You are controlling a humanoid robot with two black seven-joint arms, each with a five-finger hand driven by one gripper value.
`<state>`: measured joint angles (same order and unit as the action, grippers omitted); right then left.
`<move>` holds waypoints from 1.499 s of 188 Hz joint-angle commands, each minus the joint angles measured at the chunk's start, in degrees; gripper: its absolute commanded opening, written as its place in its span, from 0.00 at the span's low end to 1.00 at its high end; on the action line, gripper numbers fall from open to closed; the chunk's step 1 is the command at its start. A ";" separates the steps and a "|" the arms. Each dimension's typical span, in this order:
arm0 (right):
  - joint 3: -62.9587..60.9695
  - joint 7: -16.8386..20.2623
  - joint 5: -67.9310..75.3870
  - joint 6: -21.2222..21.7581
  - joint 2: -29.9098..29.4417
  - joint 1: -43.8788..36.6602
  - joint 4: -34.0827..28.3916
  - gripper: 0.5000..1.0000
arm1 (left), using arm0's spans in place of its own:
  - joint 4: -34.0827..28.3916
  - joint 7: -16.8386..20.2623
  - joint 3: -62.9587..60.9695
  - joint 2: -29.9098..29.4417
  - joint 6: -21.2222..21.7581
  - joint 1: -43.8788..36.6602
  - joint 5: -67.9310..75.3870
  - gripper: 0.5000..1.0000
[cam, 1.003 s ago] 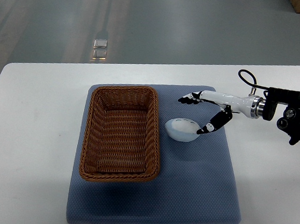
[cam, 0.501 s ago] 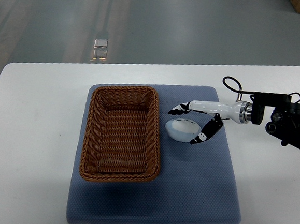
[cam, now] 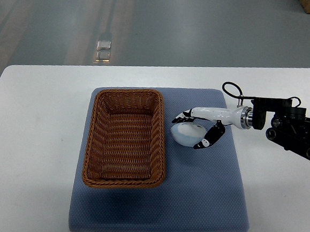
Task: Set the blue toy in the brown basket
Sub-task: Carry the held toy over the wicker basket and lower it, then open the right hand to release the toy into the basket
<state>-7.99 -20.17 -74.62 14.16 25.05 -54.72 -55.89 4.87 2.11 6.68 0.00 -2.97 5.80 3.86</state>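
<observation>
The blue toy (cam: pixel 183 135) is a pale, rounded lump lying on the blue mat just right of the brown wicker basket (cam: pixel 90 138). The basket is rectangular and holds nothing. My right hand (cam: pixel 192 131) reaches in from the right and sits over the toy. Its fingers (cam: pixel 182 118) are spread along the toy's far side and the thumb (cam: pixel 203 143) lies at its near right side. The fingers have not closed on the toy, which still rests on the mat. The left arm is not in view.
The blue-grey mat (cam: pixel 202 200) covers the middle of the white table (cam: pixel 35 139). The right forearm and its black wrist unit (cam: pixel 290 132) lie over the table's right part, with a looped cable (cam: pixel 231 87). Grey floor lies beyond the far edge.
My right hand has moved left and slightly down, from beside the toy to over it, with fingers and thumb now on either side of it. The toy and basket have not moved.
</observation>
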 commanded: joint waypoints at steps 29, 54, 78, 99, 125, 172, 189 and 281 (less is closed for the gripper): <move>0.00 0.04 -1.15 0.08 0.00 -0.03 0.96 0.32 | -0.03 0.00 0.00 0.00 0.07 0.09 0.00 1.00; -0.35 0.04 -1.23 -0.09 0.00 -0.47 0.96 0.00 | -0.03 0.00 -0.09 0.00 0.07 0.09 0.00 1.00; -1.32 -0.13 -0.88 -1.15 0.79 -1.79 0.78 0.00 | -0.03 0.00 -0.09 0.00 0.07 0.18 0.00 1.00; -3.08 -0.40 -0.18 -1.24 1.23 -4.08 0.34 0.00 | -0.03 0.00 -0.09 0.00 0.07 0.26 0.00 1.00; -5.19 -0.48 -0.09 -1.24 0.87 -7.86 0.34 0.00 | -0.03 0.00 -0.09 0.00 0.16 0.26 0.00 1.00; -4.22 -0.66 0.96 -1.15 -6.24 -14.01 0.61 0.00 | -0.03 0.00 -0.18 0.00 0.34 0.35 0.00 1.00; -2.46 -0.57 0.88 -1.15 -10.02 -14.89 1.05 0.02 | -0.03 0.00 -0.18 0.00 0.34 0.35 0.00 1.00; 4.57 -0.57 0.88 -1.32 -21.18 -14.98 10.36 0.45 | -0.03 0.00 -0.09 0.00 0.42 0.53 0.00 1.00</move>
<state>-4.35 -20.74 -73.76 12.91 4.74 -70.19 -46.75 4.83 2.11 6.59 0.00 -2.55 6.33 3.87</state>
